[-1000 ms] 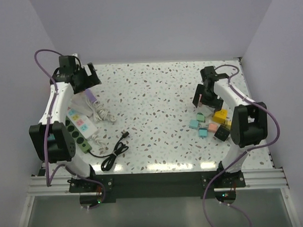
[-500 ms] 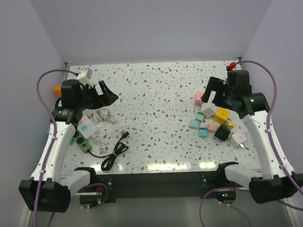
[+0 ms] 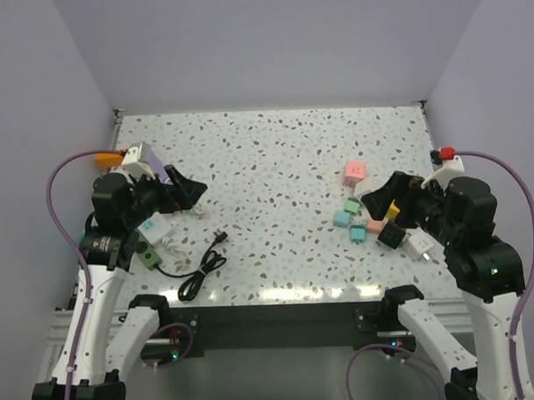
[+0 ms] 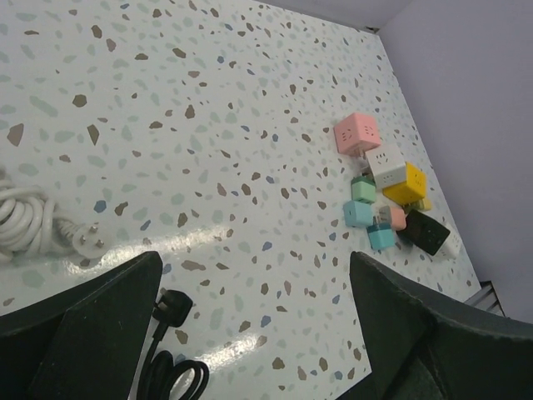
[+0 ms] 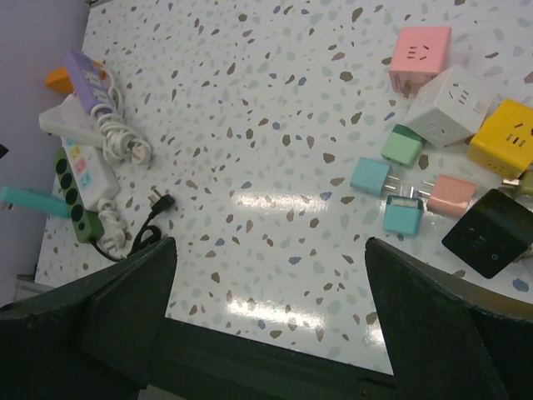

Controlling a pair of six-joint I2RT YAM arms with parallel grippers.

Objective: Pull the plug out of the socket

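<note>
Left claw [image 3: 189, 192] spread, black plug [image 3: 218, 237], coiled cord [image 3: 196, 276]

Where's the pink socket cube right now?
In the top view the pink cube sits right of centre, just beyond and beside the white cube.

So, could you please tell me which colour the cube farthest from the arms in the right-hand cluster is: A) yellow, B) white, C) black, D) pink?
D: the pink cube lies at the far end of the cluster, just beyond the white cube.
</note>
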